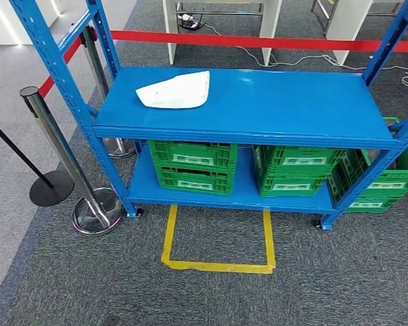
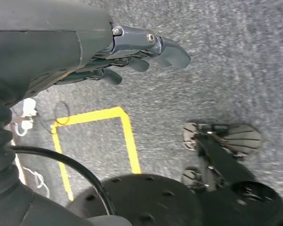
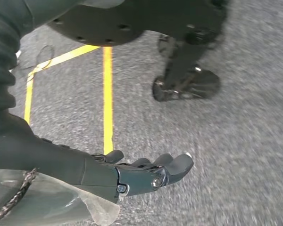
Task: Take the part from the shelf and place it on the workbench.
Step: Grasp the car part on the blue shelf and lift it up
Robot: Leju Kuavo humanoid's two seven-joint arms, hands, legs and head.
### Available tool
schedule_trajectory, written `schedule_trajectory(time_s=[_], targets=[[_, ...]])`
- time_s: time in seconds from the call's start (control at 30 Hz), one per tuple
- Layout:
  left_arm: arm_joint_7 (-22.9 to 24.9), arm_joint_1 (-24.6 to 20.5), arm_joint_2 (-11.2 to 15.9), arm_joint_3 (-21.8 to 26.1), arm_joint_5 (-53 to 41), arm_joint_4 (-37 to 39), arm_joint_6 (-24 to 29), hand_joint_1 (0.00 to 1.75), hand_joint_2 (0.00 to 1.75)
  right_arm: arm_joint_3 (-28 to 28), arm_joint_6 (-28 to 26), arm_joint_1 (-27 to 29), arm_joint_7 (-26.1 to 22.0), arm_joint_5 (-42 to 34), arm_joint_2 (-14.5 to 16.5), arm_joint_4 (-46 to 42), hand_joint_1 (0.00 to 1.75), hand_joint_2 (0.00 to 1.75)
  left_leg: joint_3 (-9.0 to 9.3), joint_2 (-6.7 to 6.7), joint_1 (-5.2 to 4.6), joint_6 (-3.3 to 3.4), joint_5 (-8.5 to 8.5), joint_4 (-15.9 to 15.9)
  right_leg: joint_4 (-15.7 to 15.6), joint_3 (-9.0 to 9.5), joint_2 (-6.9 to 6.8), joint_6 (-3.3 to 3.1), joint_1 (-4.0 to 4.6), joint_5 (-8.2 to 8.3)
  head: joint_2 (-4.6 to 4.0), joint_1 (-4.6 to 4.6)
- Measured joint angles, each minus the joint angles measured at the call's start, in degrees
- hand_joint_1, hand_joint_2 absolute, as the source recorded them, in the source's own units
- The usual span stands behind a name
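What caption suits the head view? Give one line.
White part lying on the blue shelf's top deck, green crates below, yellow floor marking in front.

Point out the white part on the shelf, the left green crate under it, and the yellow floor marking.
white part [image 1: 176, 91], head view, middle of its flat top face.
left green crate [image 1: 192, 166], head view, front wall.
yellow floor marking [image 1: 217, 266], head view, near strip of the tape.
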Motion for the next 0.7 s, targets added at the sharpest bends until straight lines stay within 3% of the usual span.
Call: schedule_trajectory(time_s=[0.13,0.17,0.3,0.7], targets=[[-2.03,-1.44,-1.19,2.81,-2.07,1.01,1.14,0.0,0.0,-6.25,-2.1,-2.4,-0.09,2.02,1.1,1.04,0.0,1.75,-0.01,0.0,-0.01,0.01,0.01,0.0,0.0,0.02,0.0,0.0,-0.01,0.01,0.0,-0.01],[-2.56,-1.83,-1.47,3.5,-2.56,1.29,1.43,0.0,0.0,-7.8,-2.59,-2.97,-0.14,2.44,1.43,1.31,0.0,1.75,-0.01,0.0,-0.01,0.01,0.01,0.0,0.0,0.03,0.0,-0.01,0.0,0.02,0.0,-0.01],[-4.74,-3.36,-2.71,6.35,-4.71,2.48,2.73,0.0,0.0,-14.07,-4.44,-5.09,-0.62,4.41,2.68,2.33,0.0,0.0,-0.03,0.0,0.0,0.0,0.04,0.0,0.01,0.18,0.0,-0.02,0.0,0.04,0.0,-0.01],[-12.85,-7.37,-6.09,16.04,-8.68,5.42,8.16,0.0,0.0,-29.24,-10.27,-10.31,-5.16,10.23,5.58,4.82,0.0,0.0,-0.08,0.0,0.0,0.0,0.16,0.0,0.01,0.36,0.01,-0.03,0.0,0.18,0.0,0.01]])
